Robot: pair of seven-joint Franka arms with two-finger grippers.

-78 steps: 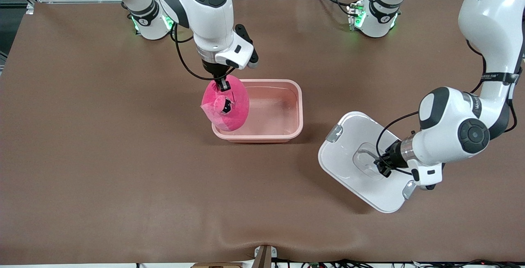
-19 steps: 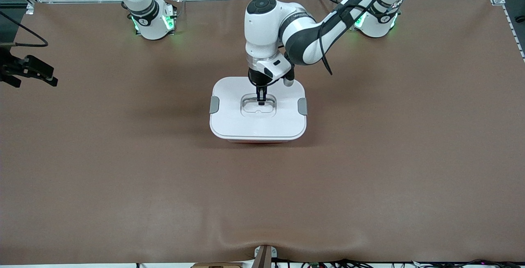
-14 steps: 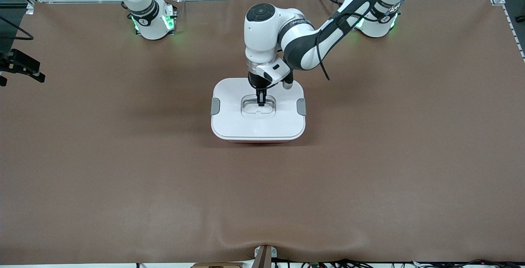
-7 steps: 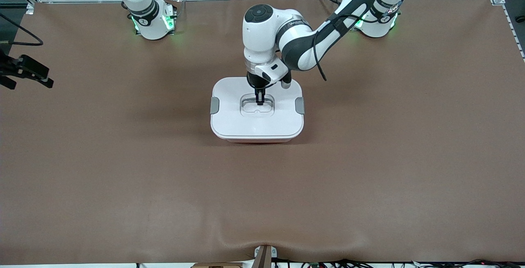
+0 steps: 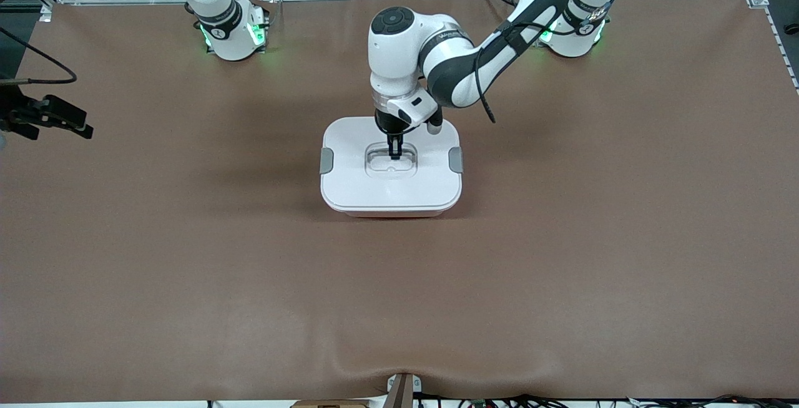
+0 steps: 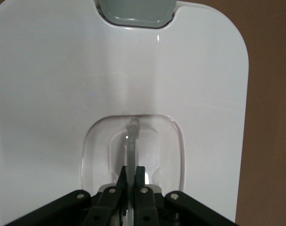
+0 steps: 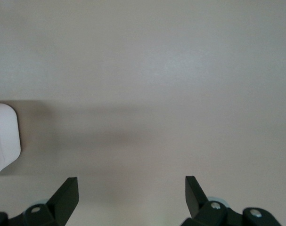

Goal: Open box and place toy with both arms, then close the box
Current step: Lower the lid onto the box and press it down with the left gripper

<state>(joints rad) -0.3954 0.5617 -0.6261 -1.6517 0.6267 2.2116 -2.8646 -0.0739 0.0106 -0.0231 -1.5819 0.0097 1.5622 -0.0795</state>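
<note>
Box [image 5: 391,174] sits at the table's [image 5: 562,258] centre, white lid on, grey clips [image 5: 326,161] at its 3 and 9 o'clock sides. Left gripper [image 5: 394,153] stands over the lid, fingers [image 6: 139,181] pinched tight on the clear handle [image 6: 132,136]. Right gripper [image 7: 132,190] waits over the right arm's end of the table, fingers spread wide, holding nothing. Toy is hidden.

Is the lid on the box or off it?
On. The white lid covers the pink box, a grey clip at each end. The left end effector is shut on its clear handle.
</note>
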